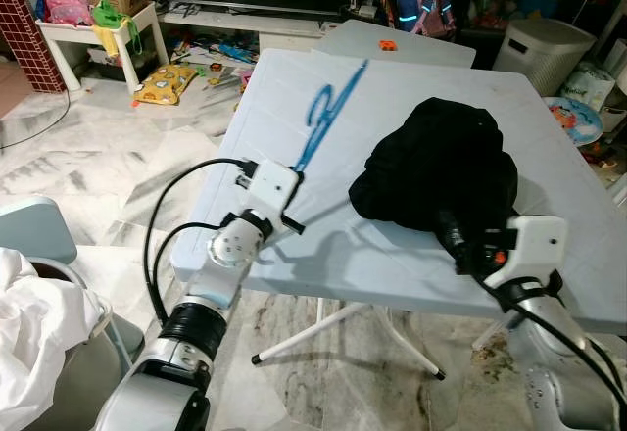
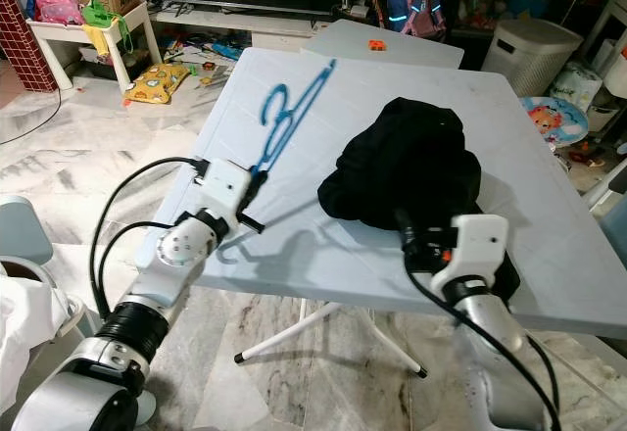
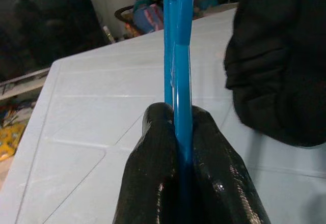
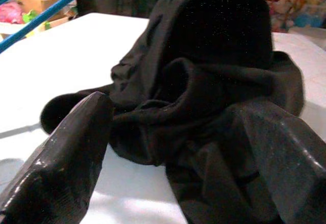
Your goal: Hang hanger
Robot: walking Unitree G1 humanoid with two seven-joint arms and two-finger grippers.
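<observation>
A blue hanger [image 1: 328, 108] slants up over the pale folding table [image 1: 549, 147], and its lower end is pinched in my left gripper [image 1: 297, 168]. In the left wrist view the two black fingers [image 3: 153, 152] press flat against the blue bar [image 3: 179, 56]. A crumpled black garment [image 1: 441, 162] lies on the table's near right part. My right gripper [image 4: 175, 107] is open at the garment's near edge, one finger [image 4: 66, 158] on each side of a fold. Its tips are in plain view.
A smaller table [image 1: 411, 44] stands behind this one, with a white ribbed bin [image 1: 544, 54] to its right. Toys litter the marble floor at the far left [image 1: 167, 83]. A chair with white cloth [image 1: 29, 323] is at my near left.
</observation>
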